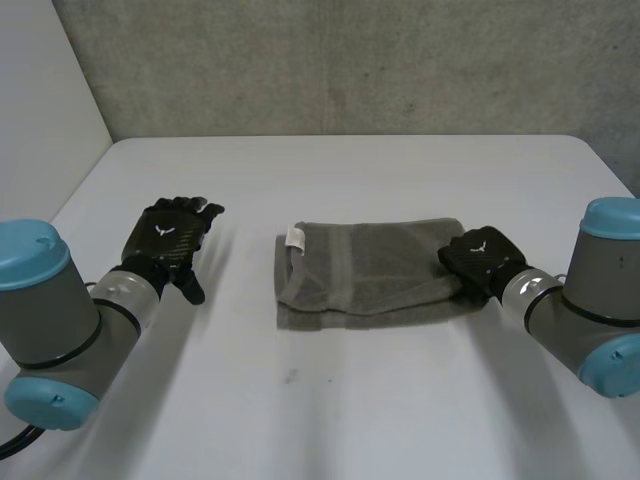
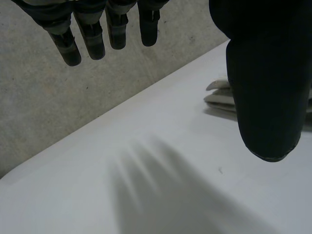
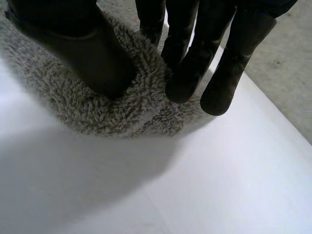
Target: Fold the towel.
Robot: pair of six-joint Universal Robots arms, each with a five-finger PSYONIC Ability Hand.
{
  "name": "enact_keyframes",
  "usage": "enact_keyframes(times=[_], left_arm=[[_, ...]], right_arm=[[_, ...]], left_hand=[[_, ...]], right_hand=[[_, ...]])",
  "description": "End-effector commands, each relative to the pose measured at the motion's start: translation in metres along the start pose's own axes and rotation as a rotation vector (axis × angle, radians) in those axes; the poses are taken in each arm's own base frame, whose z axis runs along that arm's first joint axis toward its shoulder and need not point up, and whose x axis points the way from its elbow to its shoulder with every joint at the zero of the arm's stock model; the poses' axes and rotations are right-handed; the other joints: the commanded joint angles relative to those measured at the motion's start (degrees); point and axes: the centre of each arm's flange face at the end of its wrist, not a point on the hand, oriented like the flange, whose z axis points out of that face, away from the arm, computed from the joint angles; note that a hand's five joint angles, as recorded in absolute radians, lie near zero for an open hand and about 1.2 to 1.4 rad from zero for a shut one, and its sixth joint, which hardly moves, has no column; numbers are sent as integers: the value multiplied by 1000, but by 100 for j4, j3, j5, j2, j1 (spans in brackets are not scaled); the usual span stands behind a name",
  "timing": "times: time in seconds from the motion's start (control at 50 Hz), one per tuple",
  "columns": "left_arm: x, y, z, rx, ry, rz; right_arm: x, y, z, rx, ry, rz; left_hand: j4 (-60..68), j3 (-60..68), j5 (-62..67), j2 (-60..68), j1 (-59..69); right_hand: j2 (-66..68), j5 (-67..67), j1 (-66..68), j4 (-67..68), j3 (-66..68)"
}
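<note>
Pinching the grey towel point(image 1: 365, 268) at its 3 o'clock edge, the right hand point(image 1: 482, 260) should lift evenly; the left hand point(image 1: 170, 235), fingers point(image 2: 95, 41) spread, hovers at 9 o'clock.

The towel point(image 1: 370, 270) is grey terry with a thick looped pile. It is folded into a flat oblong of several layers and lies on the white desk point(image 1: 330, 410) about midway across, its long sides running left to right. A small white label point(image 1: 295, 238) shows at its far left corner. The top layer sits slightly askew (its near edge stops short of the layer below, so a strip of the lower fold shows along the front). At the right end the right robot hand point(image 1: 482, 262) is on it, with a ridge of cloth bunched between thumb and fingers.
</note>
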Motion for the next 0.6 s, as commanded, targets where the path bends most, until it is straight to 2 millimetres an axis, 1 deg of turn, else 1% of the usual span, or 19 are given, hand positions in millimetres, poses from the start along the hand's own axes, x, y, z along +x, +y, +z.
enact_keyframes(times=[0.02, 0.06, 0.08, 0.12, 0.14, 0.18, 0.2, 0.24, 0.26, 0.3, 0.32, 0.36, 0.44, 0.46, 0.48, 0.52, 0.56, 0.58, 0.6], left_arm=[[1, -1, -2, 4, 0, 1], [1, -1, -2, 4, 0, 1], [1, -1, -2, 4, 0, 1], [0, -2, -2, 8, -3, 2], [0, -2, -2, 8, -3, 2], [-1, -5, -1, 14, -10, 0], [-1, -5, -1, 14, -10, 0], [-5, -13, -1, 40, -25, -2], [-5, -14, -1, 40, -25, -2], [-10, -25, -3, 73, -42, -3], [-10, -25, -3, 74, -42, -3], [-14, -34, -3, 102, -53, -13], [-16, -45, -3, 132, -57, -35], [-15, -50, -2, 148, -53, -47], [-16, -55, -1, 164, -52, -63], [-16, -60, 1, 180, -50, -81], [-15, -73, 3, 216, -39, -125], [-15, -73, 3, 216, -39, -125], [-10, -78, 5, 228, -21, -150]], right_arm=[[22, -30, 5, 79, 86, -67], [22, -44, 6, 119, 90, -77], [10, -62, 8, 169, 65, -98], [-38, -101, 10, 297, -38, -167], [-38, -101, 10, 298, -39, -167], [-86, -129, 8, 400, -143, -248], [-86, -130, 8, 400, -144, -248], [-131, -139, 5, 450, -263, -329], [-131, -139, 5, 450, -263, -329], [-172, -135, 3, 464, -380, -400], [-172, -135, 3, 464, -380, -400], [-201, -119, 3, 424, -452, -477], [-204, -110, 6, 360, -440, -526], [-195, -114, 5, 333, -403, -513], [-185, -121, 3, 319, -370, -477], [-171, -126, 2, 305, -343, -396], [-131, -138, -1, 310, -302, -145], [-131, -138, -1, 310, -302, -143], [-110, -148, -9, 332, -280, -21]], left_hand=[[45, 42, -171, 53, 15], [45, 42, -171, 53, 15], [45, 42, -171, 53, 15], [45, 42, -171, 53, 15], [45, 42, -171, 53, 15], [40, 38, -176, 49, 10], [40, 38, -176, 49, 10], [45, 42, -171, 53, 15], [45, 42, -171, 53, 15], [40, 38, -176, 49, 10], [40, 38, -176, 49, 10], [40, 38, -176, 49, 10], [45, 42, -171, 53, 15], [45, 42, -171, 53, 15], [45, 42, -171, 53, 15], [45, 42, -171, 53, 15], [61, 59, -154, 70, 32], [61, 59, -154, 70, 32], [78, 76, -138, 87, 48]], right_hand=[[701, 377, 522, 303, 335], [701, 377, 522, 303, 335], [701, 377, 522, 303, 335], [701, 377, 522, 303, 335], [701, 377, 522, 303, 335], [701, 377, 522, 303, 335], [701, 377, 522, 303, 335], [701, 377, 522, 303, 335], [701, 377, 522, 303, 335], [701, 377, 522, 303, 335], [701, 377, 522, 303, 335], [701, 377, 522, 303, 335], [-201, -525, -381, -599, -567], [-3965, -4289, -4144, -4363, -4331], [-6299, -6623, -6478, -6697, -6665], [-6299, -6623, -6478, -6697, -6665], [-6299, -6623, -6478, -6697, -6665], [-6299, -6623, -6478, -6697, -6665], [-6299, -6623, -6478, -6697, -6665]])
